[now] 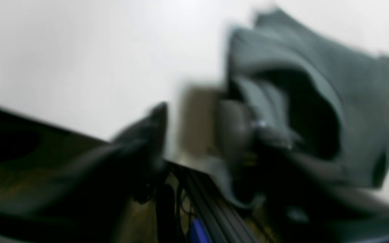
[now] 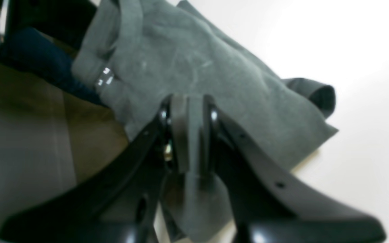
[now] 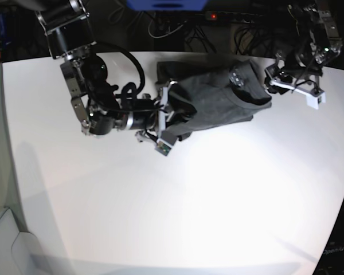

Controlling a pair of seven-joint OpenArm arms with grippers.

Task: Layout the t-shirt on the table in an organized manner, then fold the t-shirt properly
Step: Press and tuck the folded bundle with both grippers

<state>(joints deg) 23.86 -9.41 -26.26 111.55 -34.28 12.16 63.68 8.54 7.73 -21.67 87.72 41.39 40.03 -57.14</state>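
- On the far half of the large matte white table (image 3: 178,200), a dark charcoal-grey cotton t-shirt (image 3: 215,103) lies crumpled in a heap, right of centre in the base view.
- The shirt is bunched rather than spread flat, with folds overlapping and its neck opening (image 3: 249,91) turned toward the right end.
- The right arm's black gripper (image 3: 167,117), on the left of the base view, reaches in sideways and meets the left edge of the shirt.
- In the right wrist view, this right gripper (image 2: 187,131) has its jaws drawn narrow, pinching a fold of grey cloth (image 2: 194,189) between them.
- Beyond the pinch, the t-shirt (image 2: 194,71) lies rumpled across the white surface, with one rolled edge curling at the right.
- The left arm's gripper (image 3: 275,74), on the right of the base view, sits at the far right edge of the table, just beside the shirt's neck end.
- The left wrist view is heavily blurred; its jaws appear parted, with a dark fingertip (image 1: 159,111) standing clear of the cloth on one side.
- In that blurred view, the grey shirt (image 1: 333,84) rises in a hollow fold at the right; I cannot tell whether the other finger touches it.
- No containers are in view.
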